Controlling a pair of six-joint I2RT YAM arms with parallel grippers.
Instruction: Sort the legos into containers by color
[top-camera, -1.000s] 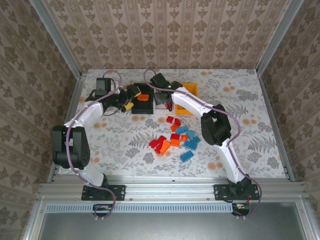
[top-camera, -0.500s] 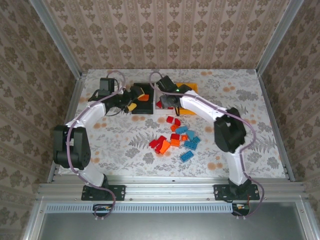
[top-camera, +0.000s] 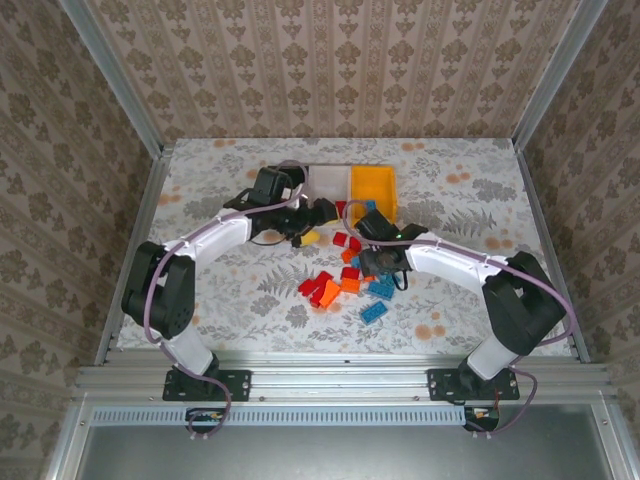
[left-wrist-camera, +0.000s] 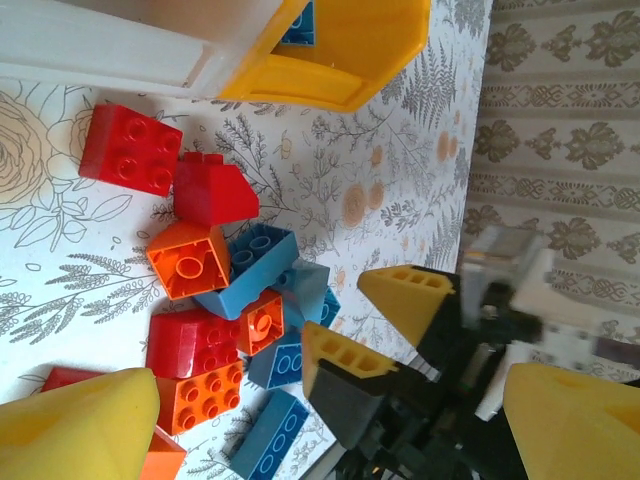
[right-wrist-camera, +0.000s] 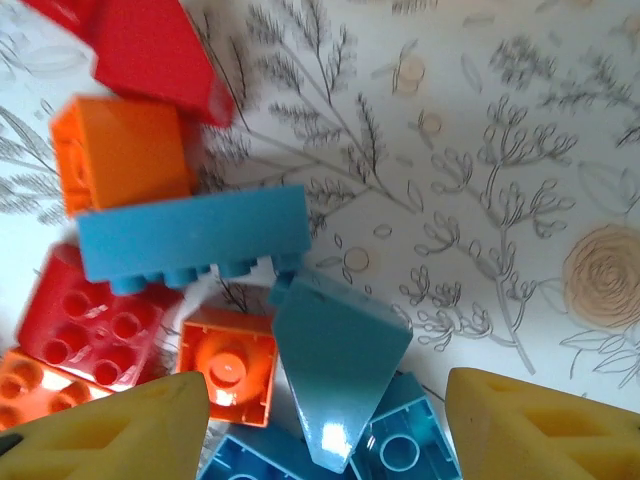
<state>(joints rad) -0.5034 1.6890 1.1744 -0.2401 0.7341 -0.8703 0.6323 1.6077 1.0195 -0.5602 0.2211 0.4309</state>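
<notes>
Hovering low over the heap of bricks (top-camera: 345, 275) in the middle of the tabletop (top-camera: 220, 290), the right hand (right-wrist-camera: 325, 425) has its two yellow fingers (right-wrist-camera: 110, 430) spread wide. Nothing is clamped between them, so it is released and grips nothing. A blue wedge (right-wrist-camera: 340, 365) lies in the gap and touches neither finger. My guess is that this piece is the target, with the fingers set apart to come down on either side of it. The left hand (top-camera: 313, 226) is released and empty too. It hangs between the bins and the heap, probably held back there to leave the right hand room.

The yellow bin (top-camera: 385, 180) and the white bin (top-camera: 328, 178) stand side by side, touching, toward the far side of the tabletop. That makes two of the three bins I can count. The left arm partly covers the spot beside the white one, where the third, a black bin, stands. One blue brick (left-wrist-camera: 297, 22) already lies in the yellow bin, which suggests blue goes there.

Seen from above, the heap holds roughly five red, four orange and five blue pieces. Several overlap, so the numbers are unsure. One of the blue ones, a lone brick (top-camera: 373, 312), sits just apart on the near side.
</notes>
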